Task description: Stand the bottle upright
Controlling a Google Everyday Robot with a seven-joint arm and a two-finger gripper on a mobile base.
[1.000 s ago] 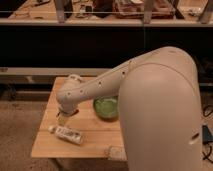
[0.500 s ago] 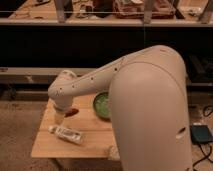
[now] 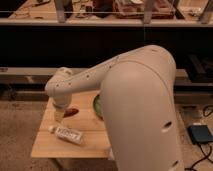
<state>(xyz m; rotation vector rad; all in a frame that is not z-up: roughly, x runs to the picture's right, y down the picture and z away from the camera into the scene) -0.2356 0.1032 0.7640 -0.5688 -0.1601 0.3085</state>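
While lying flat on the table (image 3: 45,142), bottle (image 3: 67,133) just below the claw (image 3: 59,117), claw's state unclear.

The arm (image 3: 125,95) is covering much of the desk (image 3: 45,145), hiding its right side and far right corner. A green object (image 3: 96,105) is peeking out from behind the arm, mostly concealed, so its shape is not readable. The gripper (image 3: 59,116) is hanging below the wrist above the desk's left part, just beside a dark red object (image 3: 71,111) that is partly hidden behind it. The print on the bottle (image 3: 67,133) is too small to read.
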